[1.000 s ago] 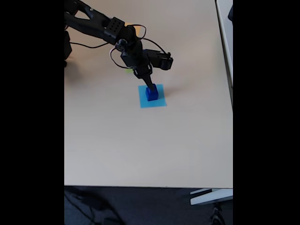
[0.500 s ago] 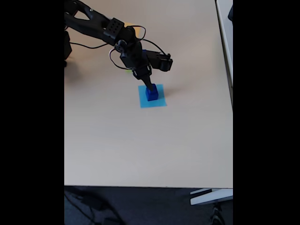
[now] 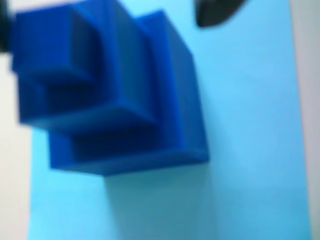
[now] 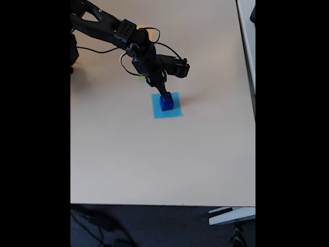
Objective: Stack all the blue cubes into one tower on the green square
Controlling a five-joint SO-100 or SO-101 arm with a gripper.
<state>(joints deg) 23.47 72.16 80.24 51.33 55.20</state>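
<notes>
My table [image 4: 154, 159] is a pale beige slab. A flat light-blue square [image 4: 174, 111] lies on it. My black base [image 4: 73, 51] sits at its far left edge in the fixed view.

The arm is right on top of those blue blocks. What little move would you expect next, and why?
Probably closing the gripper on the stack to lift it. The blue cubes are nested in a tower, but they stand on the light-blue square, not a green one. The gripper hangs just above them in the fixed view; whether it already grips is unclear.
</notes>
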